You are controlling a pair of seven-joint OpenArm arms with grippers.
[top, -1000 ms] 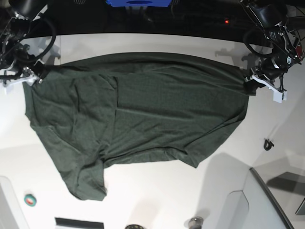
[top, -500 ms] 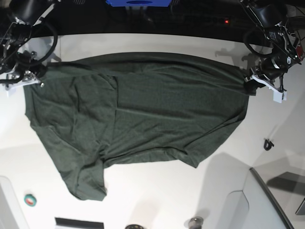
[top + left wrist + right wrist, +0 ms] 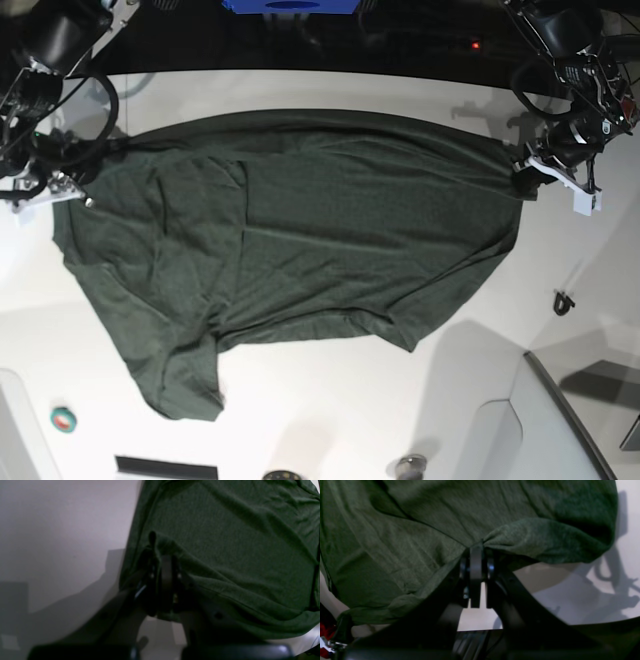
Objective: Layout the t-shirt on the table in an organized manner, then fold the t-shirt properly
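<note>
Dark green t-shirt (image 3: 300,230) spread wide across the white tabletop (image 3: 330,400), wrinkled, one sleeve trailing toward the near edge. Right hand (image 3: 476,546) clamped on a bunched fold of the shirt's edge at the base view's left side, fabric puckered up between the closed jaws and lifted a little off the surface. Left hand (image 3: 163,555) clamped likewise on the opposite edge, at the base view's right, cloth pinched in a small peak just above the fingers. Shirt drawn fairly taut along its far edge between the two hands. Small teal roll (image 3: 64,419) lying on the tabletop near the front left corner, well apart from the cloth.
</note>
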